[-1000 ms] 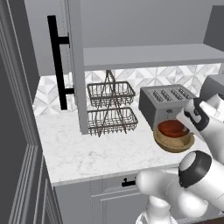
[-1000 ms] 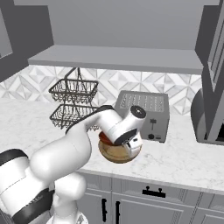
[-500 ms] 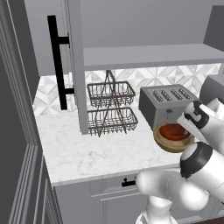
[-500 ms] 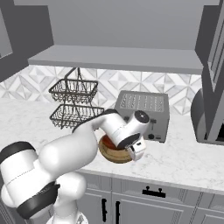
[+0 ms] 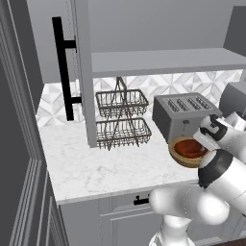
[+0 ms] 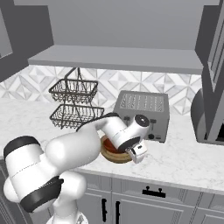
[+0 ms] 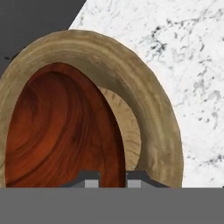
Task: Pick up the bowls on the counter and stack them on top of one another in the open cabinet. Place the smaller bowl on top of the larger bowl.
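The arm has sunk lower. Its gripper [image 7: 112,177], pinched on the smaller bowl [image 7: 61,131] nested in the larger bowl [image 7: 151,113] on the counter [image 7: 183,57]; dark grey surface at eleven o'clock.

Glossy reddish-brown smaller bowl [image 7: 57,131]; light tan, wood-grained larger bowl [image 7: 144,105]; white counter [image 7: 183,52] with grey veins at 2 o'clock; grey cabinet [image 5: 163,61]; black handle [image 5: 62,67].

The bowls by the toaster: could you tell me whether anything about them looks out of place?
Yes: the smaller bowl already sits nested inside the larger bowl, but on the counter, not on the cabinet shelf. The pincer is shut on the smaller bowl's rim.
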